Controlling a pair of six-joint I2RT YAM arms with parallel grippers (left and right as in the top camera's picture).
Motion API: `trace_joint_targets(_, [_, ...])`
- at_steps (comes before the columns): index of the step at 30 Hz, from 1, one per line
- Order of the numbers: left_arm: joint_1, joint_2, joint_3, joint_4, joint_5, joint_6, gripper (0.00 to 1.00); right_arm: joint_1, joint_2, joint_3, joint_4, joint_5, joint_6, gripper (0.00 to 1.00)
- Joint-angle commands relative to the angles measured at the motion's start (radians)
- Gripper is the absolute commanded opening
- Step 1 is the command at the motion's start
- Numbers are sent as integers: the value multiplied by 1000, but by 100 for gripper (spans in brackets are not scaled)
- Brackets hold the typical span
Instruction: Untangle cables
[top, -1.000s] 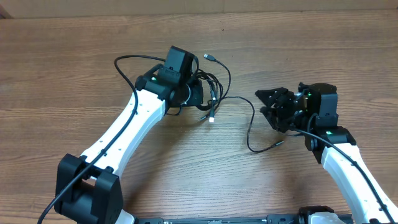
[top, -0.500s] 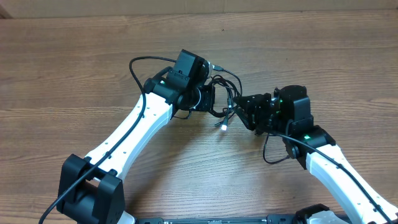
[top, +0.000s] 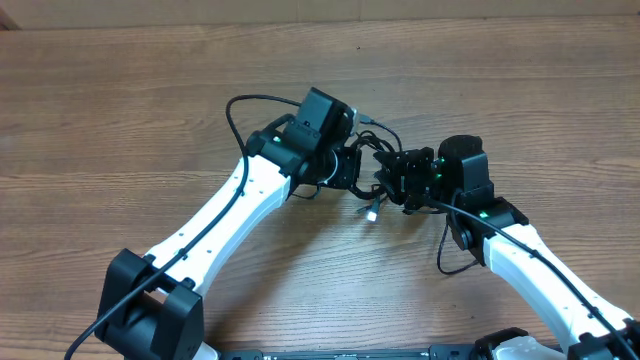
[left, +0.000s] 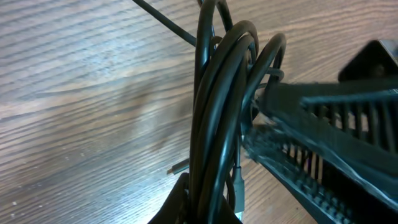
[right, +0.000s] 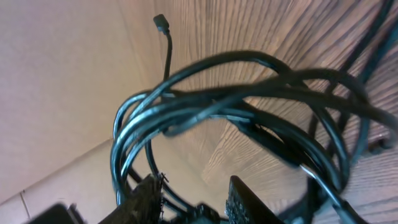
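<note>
The cables (top: 368, 168) are a tangle of thin black cords held up between my two grippers above the wooden table (top: 120, 110). My left gripper (top: 347, 166) is shut on a thin bit of the tangle; in the left wrist view the cables (left: 217, 118) rise straight out of the left gripper (left: 202, 208). My right gripper (top: 393, 180) is pushed into the tangle from the right. In the right wrist view the cables (right: 236, 102) loop in front of the right gripper (right: 196, 205), whose jaws stand partly apart with strands crossing low between them. A silvery plug (top: 372, 211) hangs below.
A loose strand trails beside the right arm (top: 445, 250). One small plug end (top: 366, 120) pokes out behind the left gripper. A thicker black lead (top: 240, 105) arcs from the left arm. The right gripper's body (left: 336, 143) fills the right of the left wrist view.
Both grippers have come together over the middle of the table. The left carried the bundle rightward; the right moved left into it and narrowed its jaws. The loose strand dragged along.
</note>
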Motion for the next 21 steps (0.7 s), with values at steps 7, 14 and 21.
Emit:
trace_joint_targets(7, [-32,10,8,-11,24,84,5,2,6,14,11,87,33,27])
trace_joint_targets(14, [-31,10,8,-23,22,125,4,2,6,14,10,124,32,26])
trace_joint_targets(21, [-31,10,8,-23,23,137,4,2,6,14,-33,151,32,27])
